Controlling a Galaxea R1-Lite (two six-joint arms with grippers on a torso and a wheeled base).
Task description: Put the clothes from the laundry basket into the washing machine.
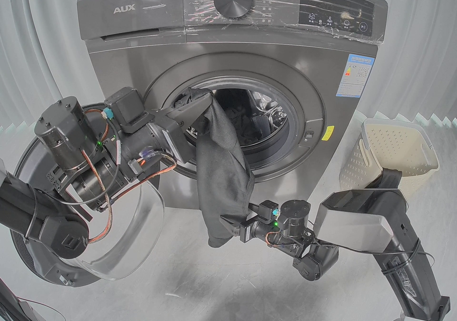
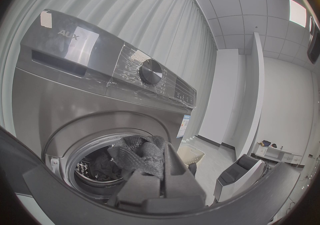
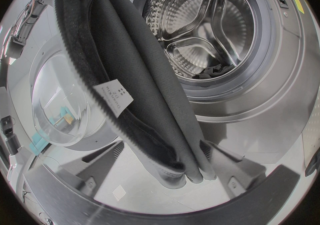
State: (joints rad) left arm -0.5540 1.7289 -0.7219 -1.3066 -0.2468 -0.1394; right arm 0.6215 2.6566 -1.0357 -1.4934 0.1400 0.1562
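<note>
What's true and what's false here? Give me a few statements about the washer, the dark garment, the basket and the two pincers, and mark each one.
1. The washing machine has its door swung open. True.
2. The left pincer grips the top of the dark garment at the mouth of the drum. True.
3. The drum is empty. False: some dark clothing already lies at its bottom.
4. The basket stands to the left of the machine. False: the laundry basket sits on the floor to its right.
5. The garment's lower end hangs down to the right pincer, below the opening. True.
</note>
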